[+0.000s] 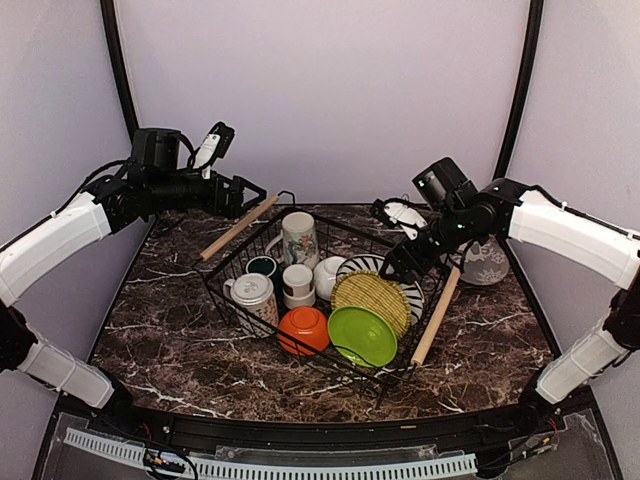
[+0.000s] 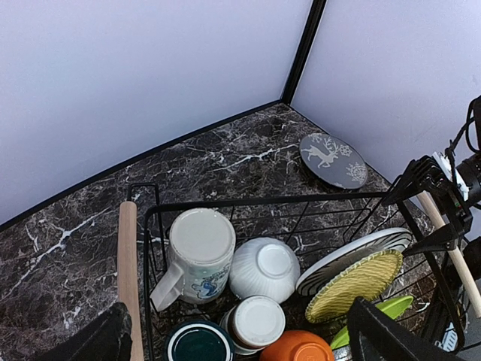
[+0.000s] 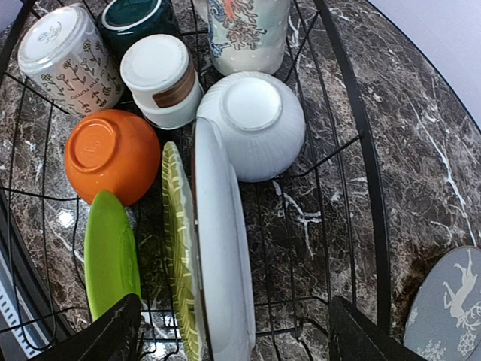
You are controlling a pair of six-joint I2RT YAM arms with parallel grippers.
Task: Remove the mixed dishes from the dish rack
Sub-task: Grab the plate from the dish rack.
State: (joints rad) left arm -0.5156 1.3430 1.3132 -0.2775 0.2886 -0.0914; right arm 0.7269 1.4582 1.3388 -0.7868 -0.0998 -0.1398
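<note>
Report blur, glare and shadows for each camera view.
Top external: soft even light, sharp throughout, no hard shadows around the dish rack. Left wrist: dishes crisp, left fingers dark and blurred along the bottom edge. Right wrist: dishes in focus, no harsh glare, right fingers blurred in the bottom corners.

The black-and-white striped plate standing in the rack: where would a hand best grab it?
Probably its top rim, from above. The black-and-white striped plate stands on edge in the black wire rack, beside the woven yellow plate, so only the upper rim is free. The right hand hangs open over it.
</note>
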